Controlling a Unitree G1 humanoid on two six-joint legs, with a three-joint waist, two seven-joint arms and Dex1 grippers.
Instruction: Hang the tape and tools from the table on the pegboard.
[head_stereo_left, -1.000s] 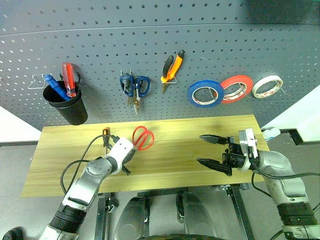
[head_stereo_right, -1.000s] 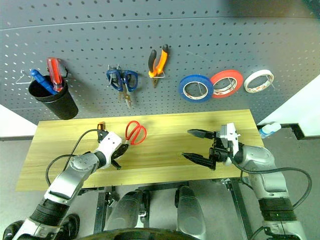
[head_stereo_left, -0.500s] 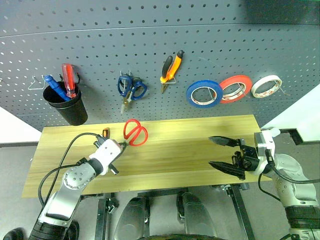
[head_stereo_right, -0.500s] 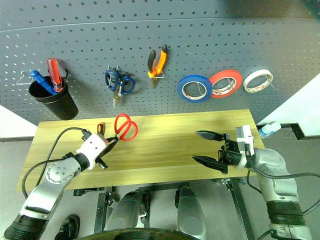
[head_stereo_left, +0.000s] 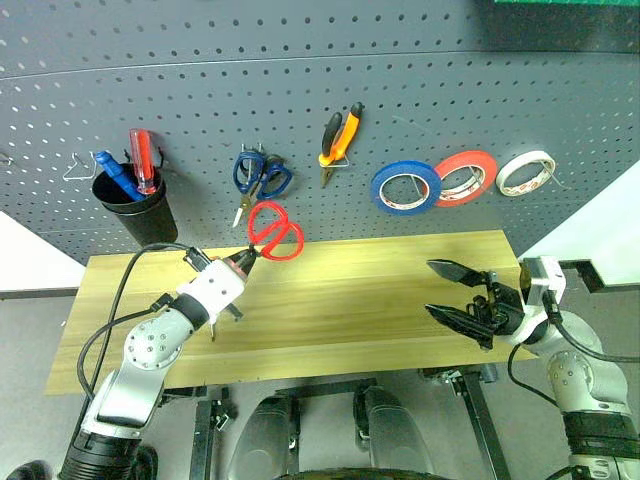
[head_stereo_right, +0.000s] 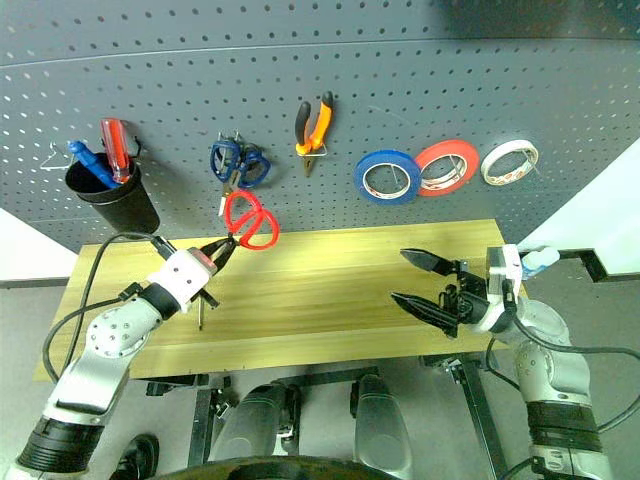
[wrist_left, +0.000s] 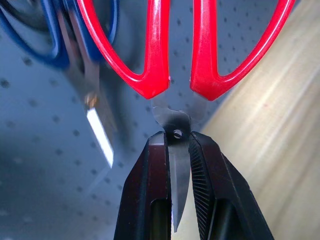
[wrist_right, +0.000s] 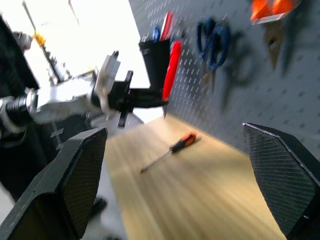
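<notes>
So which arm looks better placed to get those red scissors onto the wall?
Probably the left. Its gripper already pinches the red scissors by the blades, handles up near the pegboard. The right gripper hangs open over the table's far end.

Silver-grey arms — black cables, black ridged pincer (head_stereo_left: 462, 296) fingers.

The worktop (head_stereo_left: 380, 300) is a wide rectangular slab of light yellowish wood with visible grain, its long back edge running just beneath the dark grey pegboard (head_stereo_left: 420, 90). One thing lies directly on it: a slim screwdriver (wrist_right: 167, 151) with an orange-and-black handle, flat on the wood not far from the pegboard edge, its thin metal shaft pointing away from the pegboard toward the front edge.
</notes>
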